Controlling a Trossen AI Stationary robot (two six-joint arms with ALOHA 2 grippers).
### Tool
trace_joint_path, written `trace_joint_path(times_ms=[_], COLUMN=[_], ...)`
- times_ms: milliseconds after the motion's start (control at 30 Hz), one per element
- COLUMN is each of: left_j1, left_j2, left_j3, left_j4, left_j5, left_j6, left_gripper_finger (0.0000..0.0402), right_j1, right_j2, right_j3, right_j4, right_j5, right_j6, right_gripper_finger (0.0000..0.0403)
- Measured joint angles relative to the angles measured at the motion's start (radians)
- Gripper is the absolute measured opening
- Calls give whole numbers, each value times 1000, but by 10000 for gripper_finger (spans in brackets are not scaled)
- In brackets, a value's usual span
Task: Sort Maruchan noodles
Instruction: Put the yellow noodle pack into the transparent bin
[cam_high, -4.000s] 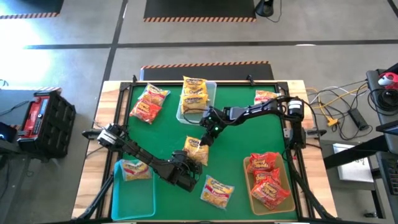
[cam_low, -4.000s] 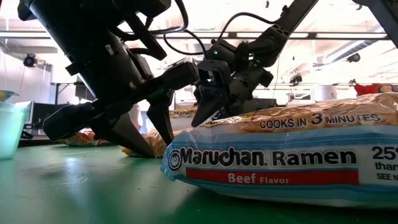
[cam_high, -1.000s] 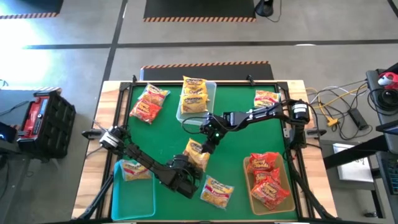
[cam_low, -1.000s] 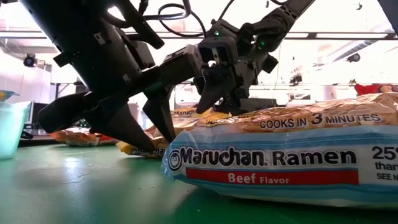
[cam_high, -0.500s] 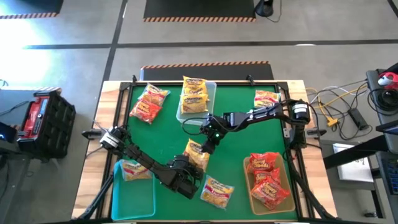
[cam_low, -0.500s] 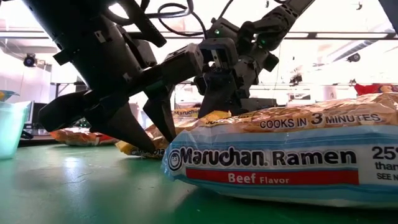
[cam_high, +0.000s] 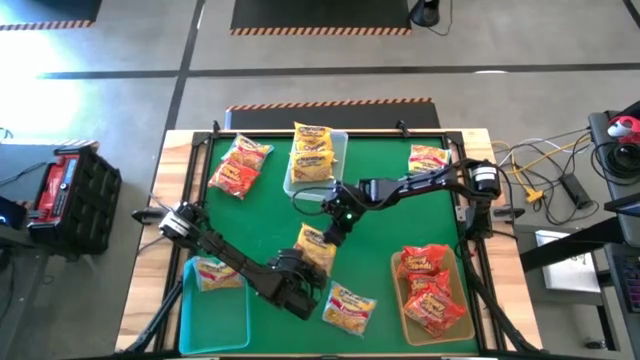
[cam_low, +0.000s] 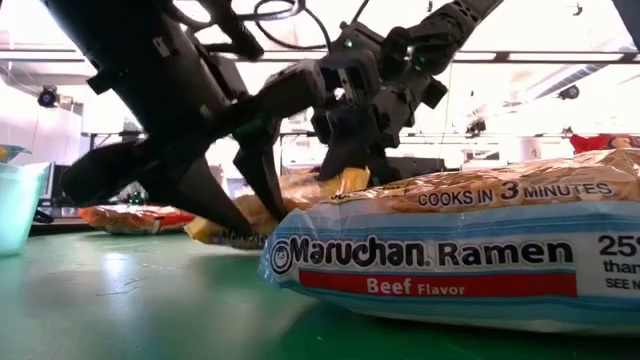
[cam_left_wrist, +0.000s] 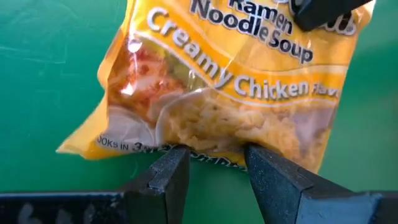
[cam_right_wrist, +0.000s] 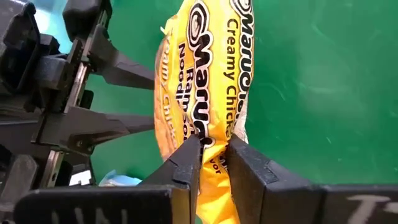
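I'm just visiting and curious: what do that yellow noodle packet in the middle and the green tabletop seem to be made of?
The yellow noodle packet looks like thin glossy plastic film: it crinkles, catches highlights and carries printed lettering. The green tabletop looks like a matte mat or felt-like sheet, flat and even in color, though faint sheen streaks leave the exact material open.

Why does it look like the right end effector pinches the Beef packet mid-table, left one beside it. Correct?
Not quite. The right end effector pinches the Creamy Chicken packet, not Beef, as the right wrist view shows. The left end effector sits at the packet's other edge.
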Motion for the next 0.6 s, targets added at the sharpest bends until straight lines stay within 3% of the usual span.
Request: trace_joint_path(times_ms=[267, 600], left_j1=[3, 35], left_j2=[-14, -16], left_j3=[30, 89], left_j4=[-43, -143], left_j5=[-33, -70], left_j6=[-4, -11], left_gripper_finger=[141, 141], right_j1=[-1, -6], right_j2=[-11, -11], right_j3=[113, 230], right_j4=[-143, -322], right_j5=[-3, 74], right_j6=[-87, -203], right_gripper_finger=[58, 58])
